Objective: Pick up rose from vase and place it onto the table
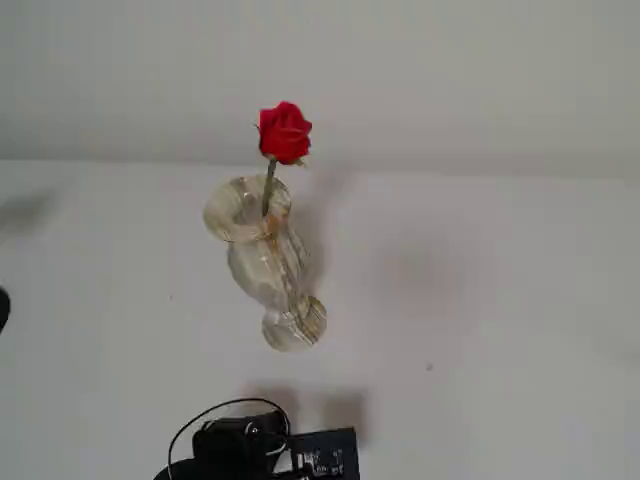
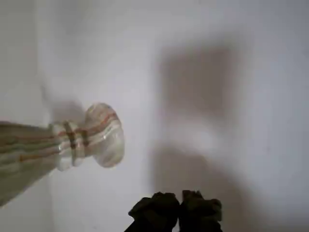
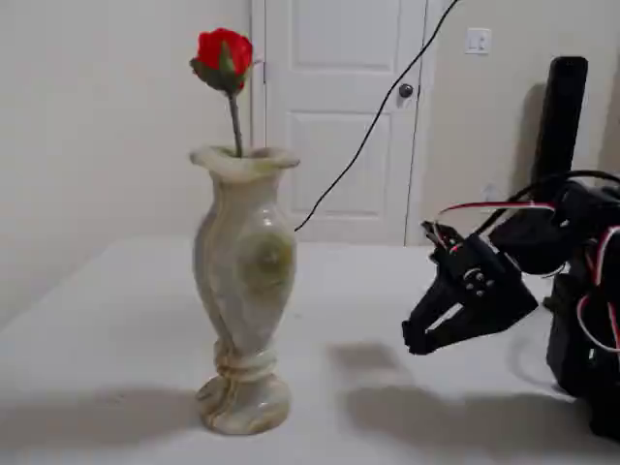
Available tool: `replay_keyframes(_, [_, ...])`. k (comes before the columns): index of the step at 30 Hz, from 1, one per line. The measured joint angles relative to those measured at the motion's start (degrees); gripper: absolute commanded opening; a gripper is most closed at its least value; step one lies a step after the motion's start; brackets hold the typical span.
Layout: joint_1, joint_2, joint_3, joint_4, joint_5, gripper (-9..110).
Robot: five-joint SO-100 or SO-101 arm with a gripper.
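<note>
Gripper (image 3: 418, 341) hangs low over the table (image 3: 116, 310), fingertips together and empty. Up and to its left in this fixed view, the rose (image 3: 224, 53) stands upright in the vase (image 3: 242, 281), well apart.

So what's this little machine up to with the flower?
A small robot arm is set to lift the rose out of the vase and lay it on the table. It has not touched anything yet: the rose stands upright in the vase, and the gripper hangs low above the table, off to the vase's right in this fixed view, its fingers together and empty.
</note>
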Motion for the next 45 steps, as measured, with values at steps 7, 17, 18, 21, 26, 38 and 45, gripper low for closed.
replay_keyframes(7, [0.18, 0.0, 0.0, 0.0, 1.32, 0])
replay_keyframes(17, [0.18, 0.0, 0.0, 0.0, 1.58, 0])
replay_keyframes(18, [0.18, 0.0, 0.0, 0.0, 1.58, 0])
replay_keyframes(21, [0.18, 0.0, 0.0, 0.0, 1.58, 1])
replay_keyframes(26, [0.18, 0.0, 0.0, 0.0, 1.58, 0])
replay_keyframes(38, [0.18, 0.0, 0.0, 0.0, 1.58, 0])
replay_keyframes(45, [0.18, 0.0, 0.35, -1.76, -6.06, 2])
